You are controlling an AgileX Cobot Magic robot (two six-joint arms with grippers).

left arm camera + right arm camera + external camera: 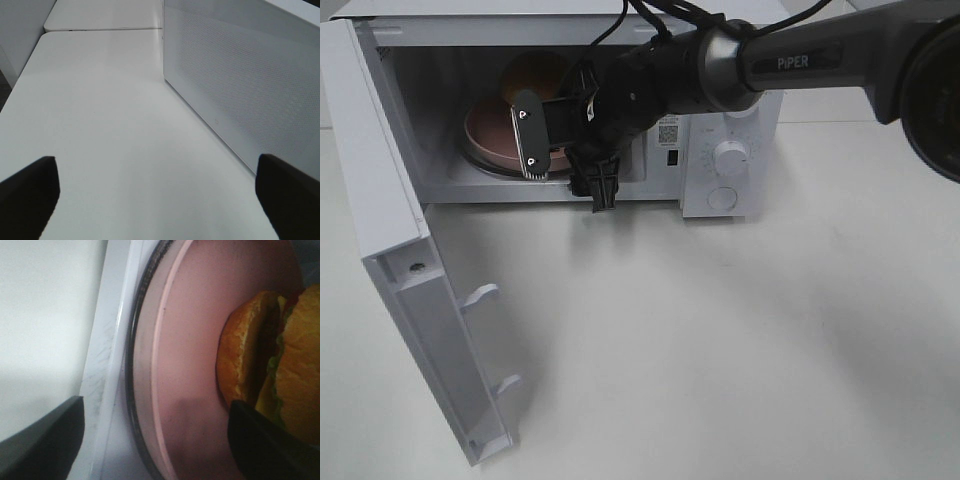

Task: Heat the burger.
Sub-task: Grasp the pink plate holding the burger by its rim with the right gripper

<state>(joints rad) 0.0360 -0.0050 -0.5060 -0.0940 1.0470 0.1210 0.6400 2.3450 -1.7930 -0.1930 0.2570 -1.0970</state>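
Half-hidden burger [532,75], pink plate [488,135], microwave [720,120]

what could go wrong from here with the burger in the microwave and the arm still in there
1. The burger looks tipped on the pink plate; pulling the right gripper out carelessly could knock it over, since one finger sits close beside it.
2. The right arm reaches through the microwave opening, so it may snag the plate edge while withdrawing.
3. The door is wide open; heating cannot start until it is shut.
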